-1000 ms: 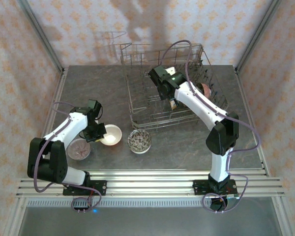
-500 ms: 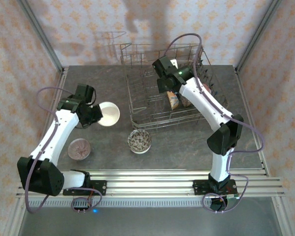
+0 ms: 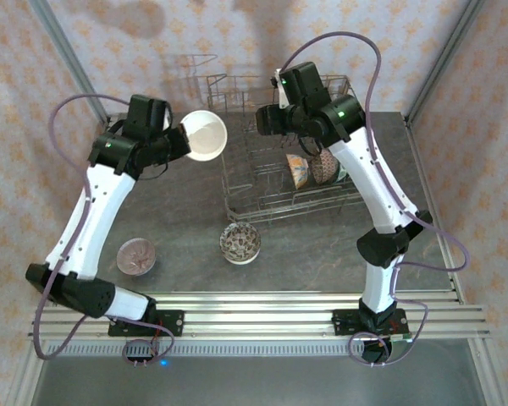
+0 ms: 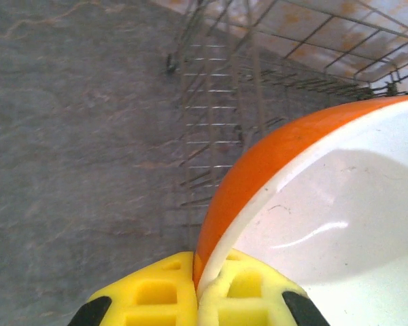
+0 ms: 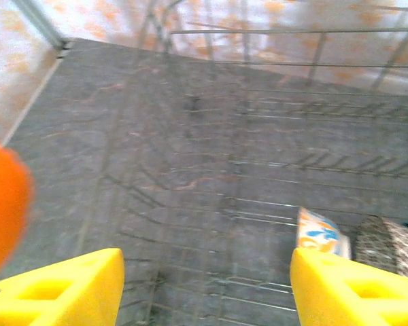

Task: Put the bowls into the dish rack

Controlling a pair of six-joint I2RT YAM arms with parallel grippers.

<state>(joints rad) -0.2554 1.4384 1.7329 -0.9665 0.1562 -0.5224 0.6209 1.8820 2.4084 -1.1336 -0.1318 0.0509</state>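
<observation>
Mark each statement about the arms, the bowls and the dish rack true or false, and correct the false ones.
1. The left gripper pinches the rim of the orange-and-white bowl. True.
2. The right gripper holds a bowl. False: its jaws stand apart, empty, over the dish rack.
3. A dark patterned bowl and a pink-brown bowl sit on the table. True.
4. The dish rack is empty. False: an orange floral bowl and a brown patterned bowl stand on edge inside.

Top camera is looking down on table (image 3: 305,254) from behind; wrist cameras (both close) are sharing dish rack (image 4: 207,109).
</observation>
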